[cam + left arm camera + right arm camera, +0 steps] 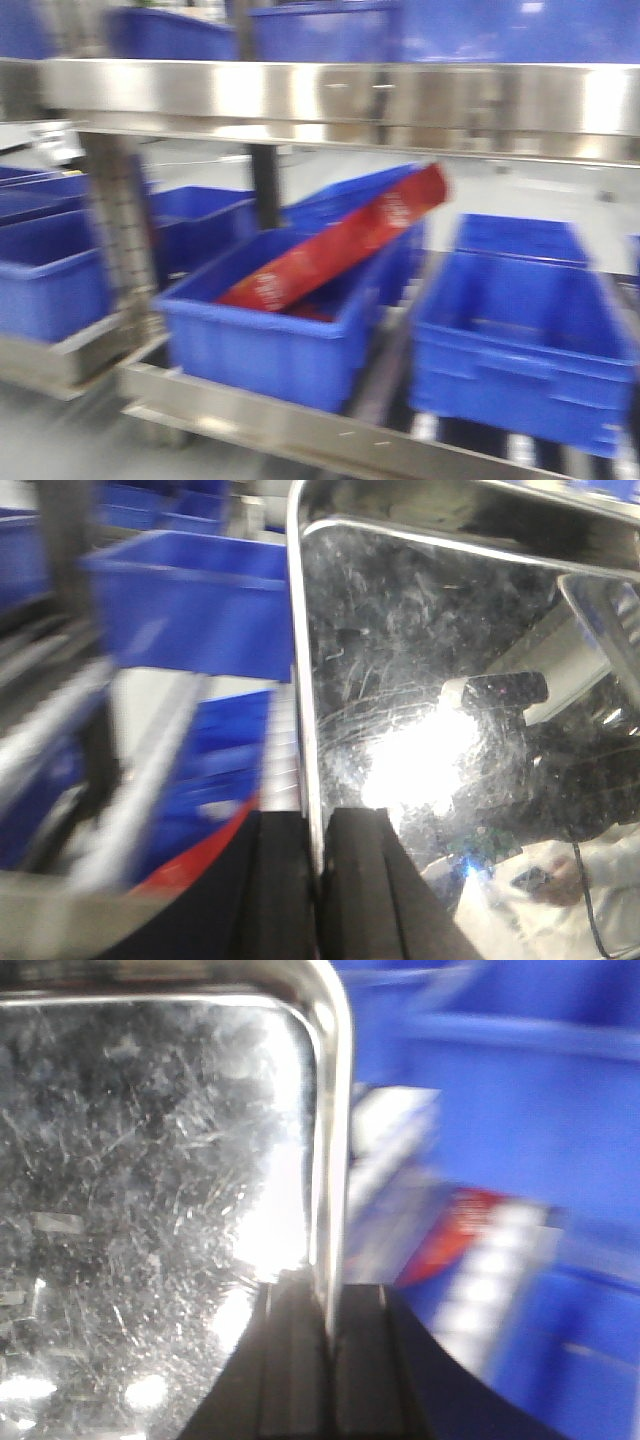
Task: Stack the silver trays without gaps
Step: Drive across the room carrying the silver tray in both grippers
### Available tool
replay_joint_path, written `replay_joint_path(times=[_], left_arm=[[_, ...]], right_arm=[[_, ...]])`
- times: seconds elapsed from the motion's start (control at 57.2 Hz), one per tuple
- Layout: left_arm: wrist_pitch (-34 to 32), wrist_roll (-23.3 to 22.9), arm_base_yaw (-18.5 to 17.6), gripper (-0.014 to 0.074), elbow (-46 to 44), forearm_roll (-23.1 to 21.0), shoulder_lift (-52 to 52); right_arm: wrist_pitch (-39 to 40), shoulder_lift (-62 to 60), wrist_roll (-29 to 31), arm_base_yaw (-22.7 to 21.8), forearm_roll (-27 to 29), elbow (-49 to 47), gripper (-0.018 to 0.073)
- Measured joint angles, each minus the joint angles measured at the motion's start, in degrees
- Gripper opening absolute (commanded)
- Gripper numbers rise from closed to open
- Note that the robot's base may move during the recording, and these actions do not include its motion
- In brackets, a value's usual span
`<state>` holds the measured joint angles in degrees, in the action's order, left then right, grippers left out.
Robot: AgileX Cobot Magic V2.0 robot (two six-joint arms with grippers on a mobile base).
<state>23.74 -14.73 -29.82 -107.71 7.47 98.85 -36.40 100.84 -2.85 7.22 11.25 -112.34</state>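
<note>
A: Start at the jaws; what do they hold?

B: The left gripper [318,825] is closed on the left rim of a silver tray [430,670], 1 finger inside, 1 outside; the right gripper [328,1295] is pinched likewise on a right-hand rim; I judge it the same tray, carried between the 2 arms.

A: How far along?

B: Early or midway, I judge; no second tray or stack shows, so the nesting is not yet done; beyond lie blue bins [290,340], 1 holding a red packet [340,240], under a steel shelf rail [320,95].

A: And its heading?

B: Its scratched floor faces both wrist cameras; the gripped rims run away from the arms; the long axis likely spans gripper to gripper, though no view shows the whole tray.
</note>
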Motion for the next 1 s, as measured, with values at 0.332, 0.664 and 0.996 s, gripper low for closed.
replay_joint_path(times=[0.332, 0.664, 0.996], left_arm=[[0.0, 0.0, 0.0, -0.002, 0.0, 0.0, 0.0], [0.0, 0.0, 0.0, -0.002, 0.0, 0.0, 0.0], [0.2, 0.0, 0.1, -0.002, 0.0, 0.1, 0.0]], right_arm=[[0.0, 0.0, 0.0, 0.0, 0.0, 0.0, -0.008], [0.0, 0.0, 0.0, 0.0, 0.0, 0.0, -0.008], [0.1, 0.0, 0.0, 0.2, 0.0, 0.0, -0.008]])
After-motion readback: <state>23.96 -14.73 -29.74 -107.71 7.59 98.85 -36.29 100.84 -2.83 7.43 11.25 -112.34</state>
